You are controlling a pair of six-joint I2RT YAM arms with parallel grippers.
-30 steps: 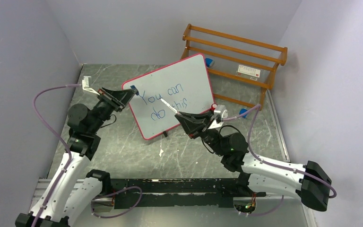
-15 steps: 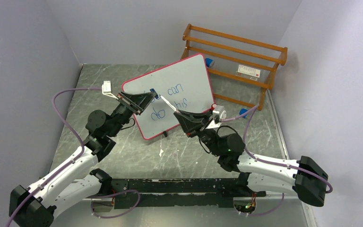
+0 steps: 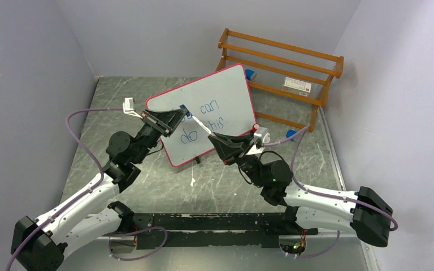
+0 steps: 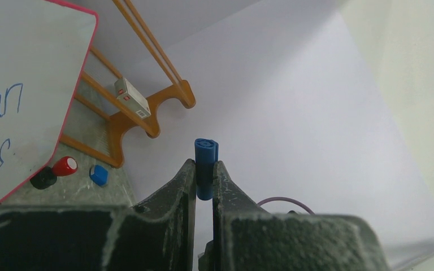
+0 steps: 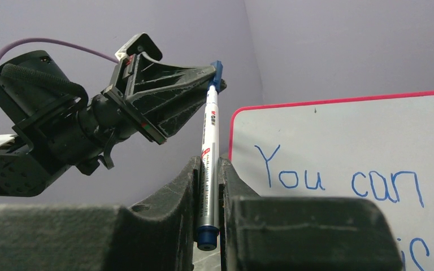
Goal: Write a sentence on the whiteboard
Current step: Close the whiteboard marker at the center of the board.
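Note:
The whiteboard (image 3: 229,93) stands tilted at the table's middle, and it also shows in the right wrist view (image 5: 361,130). The blue sentence (image 5: 339,176) reads "You can" with a second line below; in the top view (image 3: 209,107) its start is hidden by my left gripper. My right gripper (image 3: 213,136) is shut on a white marker (image 5: 209,152) that points up and left. My left gripper (image 3: 182,113) is shut on the blue cap (image 4: 205,166), which meets the marker's tip (image 5: 217,72) in front of the board. I cannot tell whether the cap is seated.
An orange wooden rack (image 3: 282,62) stands behind the board with a small labelled box (image 3: 297,85) on it. Small blue pieces (image 3: 291,134) lie by the rack. A red cap-like piece (image 4: 64,166) and a black foot (image 4: 43,178) sit at the board's corner.
My left arm has swung right from the board's left edge, bringing the blue cap to the marker's tip. In the last half second it hardly moved. The right gripper stayed put.

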